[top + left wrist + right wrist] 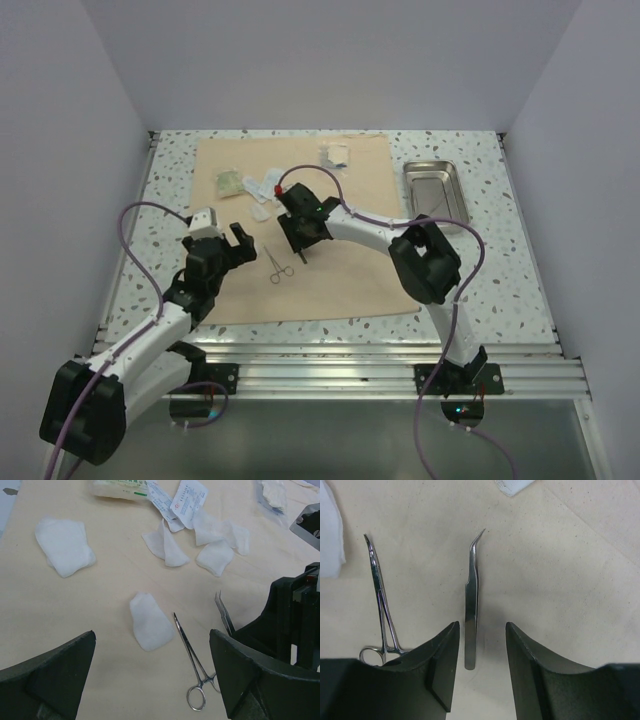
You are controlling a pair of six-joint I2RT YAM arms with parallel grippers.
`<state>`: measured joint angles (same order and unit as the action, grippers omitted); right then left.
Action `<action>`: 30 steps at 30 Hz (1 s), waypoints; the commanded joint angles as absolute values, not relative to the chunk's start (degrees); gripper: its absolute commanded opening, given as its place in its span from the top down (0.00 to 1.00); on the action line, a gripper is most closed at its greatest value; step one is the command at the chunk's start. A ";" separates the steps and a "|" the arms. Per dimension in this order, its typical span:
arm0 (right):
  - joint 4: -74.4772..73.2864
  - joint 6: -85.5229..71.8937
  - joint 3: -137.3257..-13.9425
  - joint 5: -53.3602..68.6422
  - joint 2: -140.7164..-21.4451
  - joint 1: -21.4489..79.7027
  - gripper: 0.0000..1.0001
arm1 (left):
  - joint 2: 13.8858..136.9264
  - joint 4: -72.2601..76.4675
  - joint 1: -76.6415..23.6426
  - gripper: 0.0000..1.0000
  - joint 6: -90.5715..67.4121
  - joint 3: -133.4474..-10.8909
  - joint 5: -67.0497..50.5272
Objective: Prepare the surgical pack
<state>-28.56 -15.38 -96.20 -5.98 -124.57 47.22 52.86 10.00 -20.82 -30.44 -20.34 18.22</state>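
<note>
The tan wrap sheet [330,270] covers the middle of the table. The steel tray [433,190] stands off the sheet at the right. Steel tweezers [471,595] lie flat on the sheet, their blunt end between the fingers of my right gripper [482,627], which is open and not touching them. A ring-handled clamp [380,600] lies just left of them. My left gripper [152,635] hangs wide open above the sheet, left of the clamp [192,655] and near a white gauze piece [149,622]. Nothing is held.
More gauze pieces [64,545] [215,555] and printed gauze packets [187,497] lie farther back on the sheet. A torn packet [335,153] sits near the sheet's far edge. White walls enclose the speckled table [500,270] on three sides.
</note>
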 commanded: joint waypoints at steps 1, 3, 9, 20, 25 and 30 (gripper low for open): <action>-25.49 -15.73 -98.09 -5.10 -124.28 47.72 0.54 | 51.94 10.28 -19.69 0.00 -31.64 -19.69 19.08; -24.79 -15.82 -97.82 -5.10 -124.28 47.81 0.53 | 52.29 10.37 -19.34 0.00 -31.64 -19.69 18.72; -26.10 -15.64 -100.81 -5.54 -127.79 48.08 0.57 | 52.47 10.37 -18.90 0.00 -31.64 -19.78 18.11; -29.26 -15.21 -104.32 -6.94 -130.25 47.99 0.76 | 53.35 10.81 -18.81 0.00 -31.38 -20.04 17.14; -29.10 -14.59 -101.97 -9.57 -124.38 47.55 0.86 | 53.17 10.81 -18.72 0.00 -31.29 -19.86 17.05; -30.49 -14.76 -99.23 -6.60 -114.80 40.97 0.87 | 53.09 10.99 -18.81 0.00 -31.11 -19.86 16.79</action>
